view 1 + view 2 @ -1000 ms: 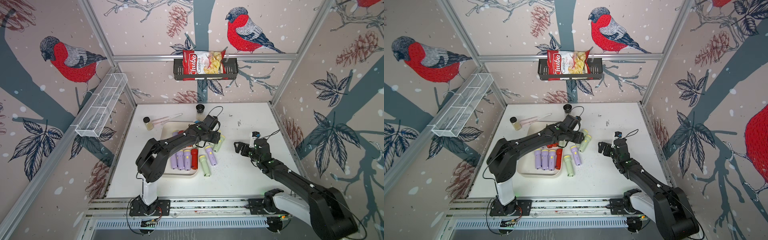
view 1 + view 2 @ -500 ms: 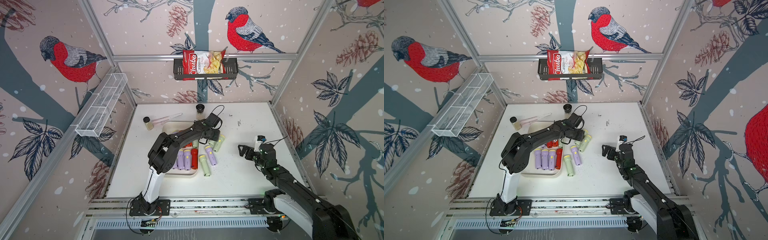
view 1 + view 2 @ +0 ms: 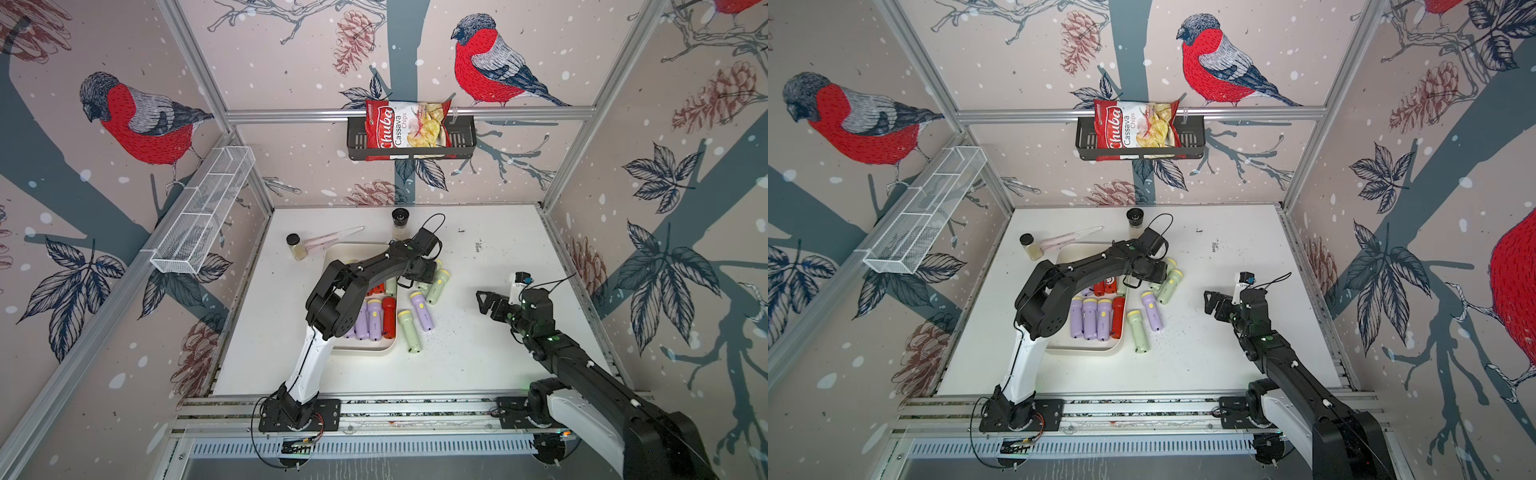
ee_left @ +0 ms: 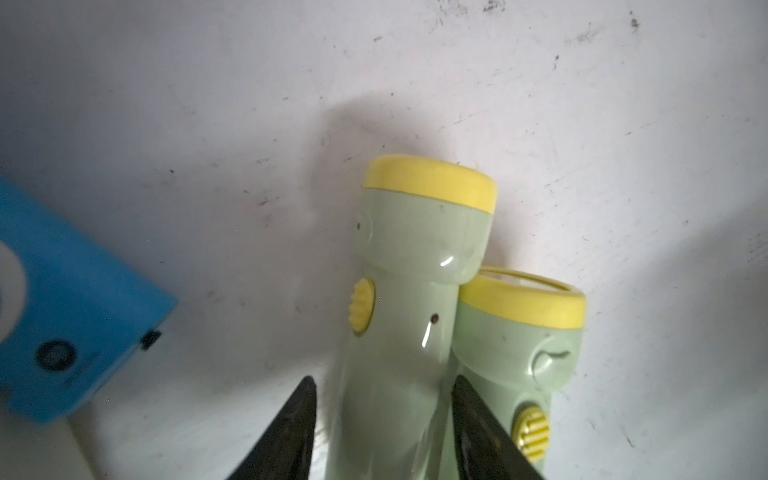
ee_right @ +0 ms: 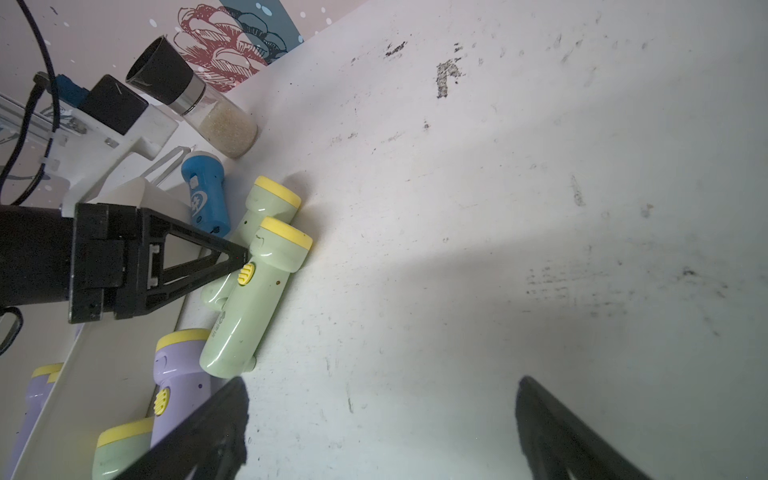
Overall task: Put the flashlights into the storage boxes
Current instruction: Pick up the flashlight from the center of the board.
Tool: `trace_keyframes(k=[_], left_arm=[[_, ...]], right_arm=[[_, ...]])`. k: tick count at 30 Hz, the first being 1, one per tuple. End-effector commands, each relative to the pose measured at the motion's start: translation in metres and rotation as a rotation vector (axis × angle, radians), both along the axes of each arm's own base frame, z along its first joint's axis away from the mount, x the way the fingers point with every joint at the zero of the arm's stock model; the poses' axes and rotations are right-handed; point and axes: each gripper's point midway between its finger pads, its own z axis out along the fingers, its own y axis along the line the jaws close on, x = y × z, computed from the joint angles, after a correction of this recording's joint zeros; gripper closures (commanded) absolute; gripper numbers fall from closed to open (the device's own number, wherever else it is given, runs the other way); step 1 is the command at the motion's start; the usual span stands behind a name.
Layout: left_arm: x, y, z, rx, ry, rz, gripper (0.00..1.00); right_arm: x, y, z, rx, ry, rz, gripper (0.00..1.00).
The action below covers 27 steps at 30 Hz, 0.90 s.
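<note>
left gripper (image 4: 382, 380) grasping green flashlight (image 4: 411, 257) right of tray (image 3: 365, 353) | right gripper (image 5: 382, 379) released above counter (image 5: 498, 208), right side

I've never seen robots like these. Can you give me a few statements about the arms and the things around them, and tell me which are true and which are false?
1. The right gripper is open and holds nothing. True.
2. The chips bag lies on the table. False: it sits in the black basket on the back wall.
3. The left gripper has a finger on each side of a green torch. True.
4. Every torch is in the tray. False: several, such as a lilac torch, lie on the table beside it.
5. A blue torch lies near that green torch. True.
</note>
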Motion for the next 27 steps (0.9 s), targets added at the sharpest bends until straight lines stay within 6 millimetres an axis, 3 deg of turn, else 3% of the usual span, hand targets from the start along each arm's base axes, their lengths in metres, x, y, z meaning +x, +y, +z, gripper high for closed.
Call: trace_keyframes(k=[1, 9, 14, 27], left_arm=[[-0.003, 0.004, -0.008, 0.033, 0.023, -0.006, 0.48], [0.002, 0.004, -0.018, 0.066, 0.029, -0.003, 0.53], [0.007, 0.001, -0.013, 0.059, 0.010, -0.004, 0.58], [0.004, 0.000, 0.050, -0.034, -0.086, -0.003, 0.64]], right_arm=[[0.001, 0.003, 0.004, 0.012, -0.025, 0.019, 0.01], [0.003, 0.003, 0.002, 0.012, -0.018, 0.017, 0.01], [0.005, 0.001, 0.006, 0.008, -0.020, 0.010, 0.01], [0.010, 0.021, 0.033, 0.066, -0.065, 0.086, 0.01]])
